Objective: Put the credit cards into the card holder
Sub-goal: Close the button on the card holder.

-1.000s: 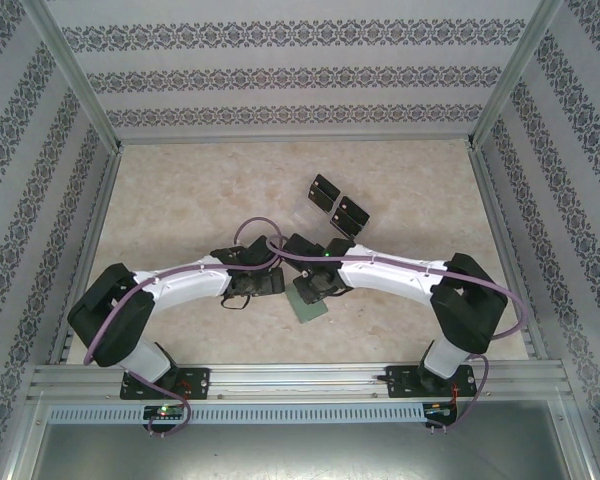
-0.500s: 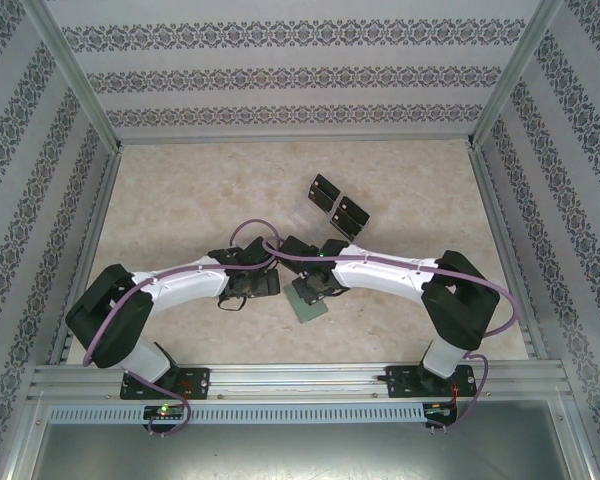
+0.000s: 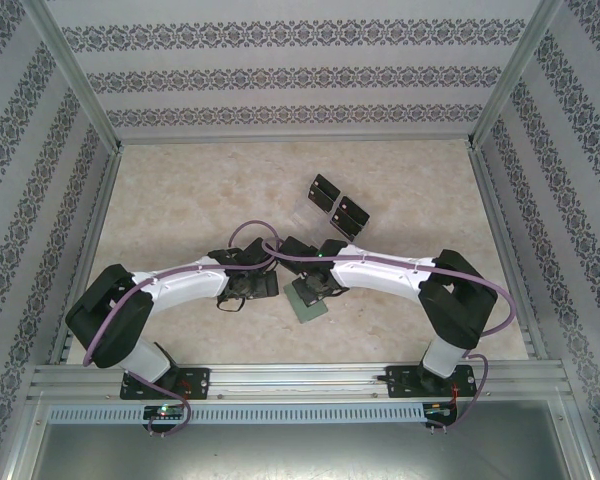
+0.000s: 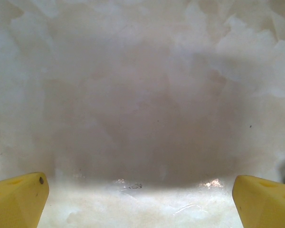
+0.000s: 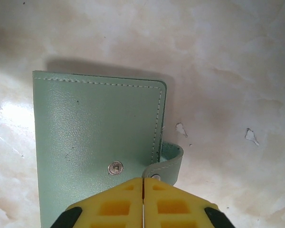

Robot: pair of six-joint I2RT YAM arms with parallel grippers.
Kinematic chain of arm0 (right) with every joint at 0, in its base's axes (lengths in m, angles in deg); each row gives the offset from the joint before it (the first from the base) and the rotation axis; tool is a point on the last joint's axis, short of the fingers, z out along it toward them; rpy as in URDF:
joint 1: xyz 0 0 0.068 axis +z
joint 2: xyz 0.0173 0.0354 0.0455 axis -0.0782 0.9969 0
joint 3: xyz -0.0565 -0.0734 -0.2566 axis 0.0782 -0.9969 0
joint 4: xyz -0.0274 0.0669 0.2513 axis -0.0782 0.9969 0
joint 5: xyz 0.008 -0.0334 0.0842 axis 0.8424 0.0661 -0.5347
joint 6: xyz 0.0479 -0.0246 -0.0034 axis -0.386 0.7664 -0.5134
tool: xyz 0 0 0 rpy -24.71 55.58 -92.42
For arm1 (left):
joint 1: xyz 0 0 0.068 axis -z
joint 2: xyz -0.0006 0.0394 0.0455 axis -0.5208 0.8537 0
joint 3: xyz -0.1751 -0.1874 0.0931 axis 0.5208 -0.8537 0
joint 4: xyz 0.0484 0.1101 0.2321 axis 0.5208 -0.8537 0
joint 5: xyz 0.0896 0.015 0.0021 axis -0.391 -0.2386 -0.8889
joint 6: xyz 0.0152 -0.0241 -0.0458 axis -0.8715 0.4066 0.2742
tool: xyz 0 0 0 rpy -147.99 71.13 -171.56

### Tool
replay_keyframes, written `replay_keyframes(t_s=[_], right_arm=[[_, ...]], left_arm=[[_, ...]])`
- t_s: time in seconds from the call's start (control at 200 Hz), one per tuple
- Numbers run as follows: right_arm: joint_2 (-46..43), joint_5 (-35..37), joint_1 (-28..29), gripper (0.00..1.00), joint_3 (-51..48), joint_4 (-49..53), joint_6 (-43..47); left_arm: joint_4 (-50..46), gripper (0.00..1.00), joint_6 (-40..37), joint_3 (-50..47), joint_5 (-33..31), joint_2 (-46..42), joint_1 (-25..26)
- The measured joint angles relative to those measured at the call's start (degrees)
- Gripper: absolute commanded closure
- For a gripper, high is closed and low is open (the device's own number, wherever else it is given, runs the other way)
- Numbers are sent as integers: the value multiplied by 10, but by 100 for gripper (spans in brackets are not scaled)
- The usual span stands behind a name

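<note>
Centrally on the marbled table (image 3: 180,200), the left arm (image 3: 180,285) and the right arm (image 3: 380,272) bend inward until their wrists nearly meet. The card holder (image 3: 308,306) lies flat on the table just below the right wrist, a little nearer the arm bases than the middle of the surface. Seen from the right wrist, the card holder (image 5: 97,137) is folded shut with its sage-green cover up. Pale stitching runs along its edges and a metal snap stud (image 5: 115,167) sits on the cover. Its closing tab (image 5: 170,159) is unfastened and curls up from the right edge. The right jaws are closed, with the yellow pads (image 5: 118,206) pressed together and no gap showing. The snap end of the tab lies right at their tips, though whether it is pinched between them cannot be told. The left jaws are spread wide, one yellow fingertip (image 4: 16,199) at each lower corner of the left wrist view, above bare shadowed marble and holding nothing. Farther back and slightly to the right, the credit cards (image 3: 326,190) stand as black rectangles in a clear rack (image 3: 302,212), well apart from the card holder.
</note>
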Motion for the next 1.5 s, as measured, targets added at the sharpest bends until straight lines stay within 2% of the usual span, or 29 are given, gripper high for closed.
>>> replay_keyframes(t_s=[0.035,0.255,0.749,1.499], right_arm=[[0,0,0,100,0,0,-1],[0,-2,-1,100,0,-2,1],[-2,-75,-16,100,-27,-48,-4],[-7,-97,-23,100,-41,-70,-16]], left_arm=[[0,0,0,0,0,0,0],[0,0,0,0,0,0,-1],[9,0,-6,6,14,17,-1],[12,0,-10,10,20,27,-1]])
